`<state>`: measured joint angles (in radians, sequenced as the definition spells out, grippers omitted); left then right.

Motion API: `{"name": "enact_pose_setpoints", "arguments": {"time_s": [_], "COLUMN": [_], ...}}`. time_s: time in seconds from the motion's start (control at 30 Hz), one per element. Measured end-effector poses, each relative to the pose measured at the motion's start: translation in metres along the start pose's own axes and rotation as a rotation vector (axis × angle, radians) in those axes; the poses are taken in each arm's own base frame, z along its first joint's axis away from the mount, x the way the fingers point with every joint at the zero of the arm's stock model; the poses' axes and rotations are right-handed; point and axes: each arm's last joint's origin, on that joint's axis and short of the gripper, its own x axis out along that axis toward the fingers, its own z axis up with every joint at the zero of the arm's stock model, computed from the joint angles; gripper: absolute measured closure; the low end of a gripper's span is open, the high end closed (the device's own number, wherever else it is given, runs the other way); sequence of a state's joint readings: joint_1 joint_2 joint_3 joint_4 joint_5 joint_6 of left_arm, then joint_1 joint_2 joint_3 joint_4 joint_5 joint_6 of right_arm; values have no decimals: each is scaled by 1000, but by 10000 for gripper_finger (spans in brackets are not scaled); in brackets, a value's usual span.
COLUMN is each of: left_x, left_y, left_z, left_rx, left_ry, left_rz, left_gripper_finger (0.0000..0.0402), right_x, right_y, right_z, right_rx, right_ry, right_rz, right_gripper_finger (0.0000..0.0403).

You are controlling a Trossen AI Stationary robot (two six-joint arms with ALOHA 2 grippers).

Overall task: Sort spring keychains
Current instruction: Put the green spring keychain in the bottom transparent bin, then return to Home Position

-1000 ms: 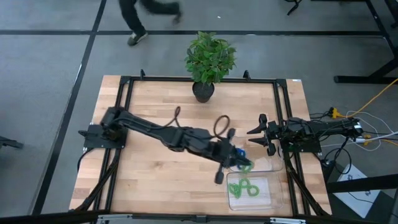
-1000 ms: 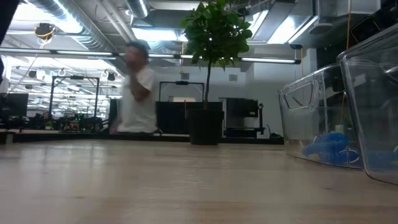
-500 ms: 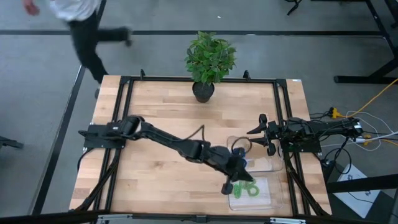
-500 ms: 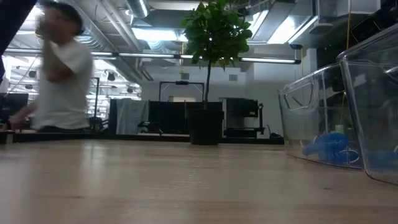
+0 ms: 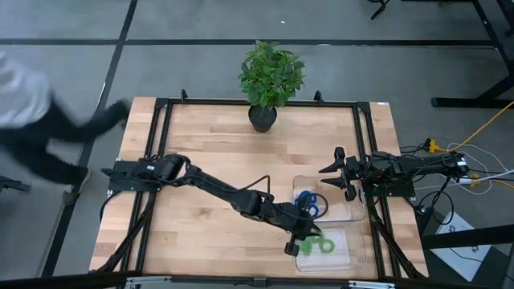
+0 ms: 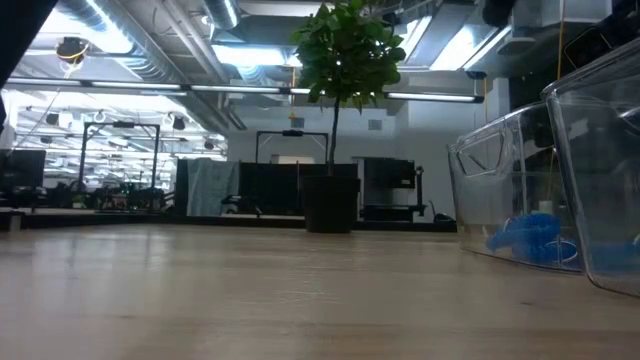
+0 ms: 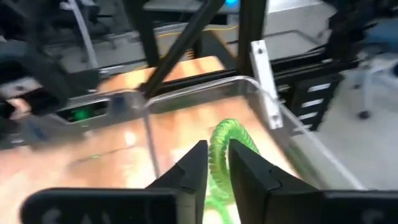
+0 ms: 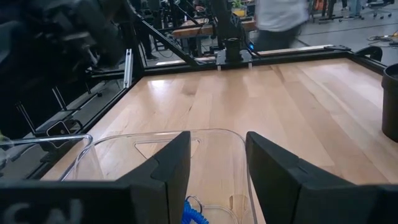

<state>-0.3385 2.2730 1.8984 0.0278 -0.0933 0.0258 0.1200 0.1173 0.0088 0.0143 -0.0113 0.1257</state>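
My left gripper [image 5: 303,239] [image 7: 216,169] reaches across the table over the near clear tray [image 5: 350,255] and is shut on a green spring keychain [image 7: 226,135]. More green keychains [image 5: 324,246] lie on that tray's floor. Blue keychains [image 5: 308,202] [image 6: 534,240] [image 8: 192,212] lie in the far clear tray [image 5: 354,213]. My right gripper [image 5: 332,176] [image 8: 216,163] waits open at the table's right edge, beside the far tray. My left gripper pinches the green keychain's coil [image 7: 217,155] between its two fingers. The coil's loop [image 7: 235,130] sticks out past the fingertips above the near tray's floor. The fingers slant down from the table's left. Whether the loop touches the tray, I cannot tell.
A potted plant [image 5: 271,80] [image 6: 335,120] stands at the middle of the far edge. A black metal frame [image 5: 161,128] runs around the table top. A person's blurred limb [image 5: 48,136] shows off the table's left. Bare wood [image 5: 201,144] lies to the left of the trays.
My left gripper has moved toward the near edge, from over the far tray with the blue keychains to over the near tray, carrying the green keychain along. A person beyond the far edge has walked off to the left.
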Motion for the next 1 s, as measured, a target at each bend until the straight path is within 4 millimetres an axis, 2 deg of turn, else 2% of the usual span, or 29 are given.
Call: {"name": "enact_pose_setpoints", "arguments": {"time_s": [0.2,0.47,0.8,1.0], "left_x": [-7,-9,-9,-15], "left_y": [-2,5,29,46], "left_z": [6,10,27,47], "left_rx": [0,-269,-525,-605], "left_ry": [9,-12,-217,-438], "left_rz": [59,76,105,34], "left_gripper_finger": [297,248,242,240], "right_x": [0,0,0,0], "right_y": [0,0,0,0], "right_z": [0,0,0,0], "right_rx": [0,0,0,0], "right_ry": [0,0,0,0], "right_rz": [0,0,0,0], "right_gripper_finger": [249,249,249,249]}}
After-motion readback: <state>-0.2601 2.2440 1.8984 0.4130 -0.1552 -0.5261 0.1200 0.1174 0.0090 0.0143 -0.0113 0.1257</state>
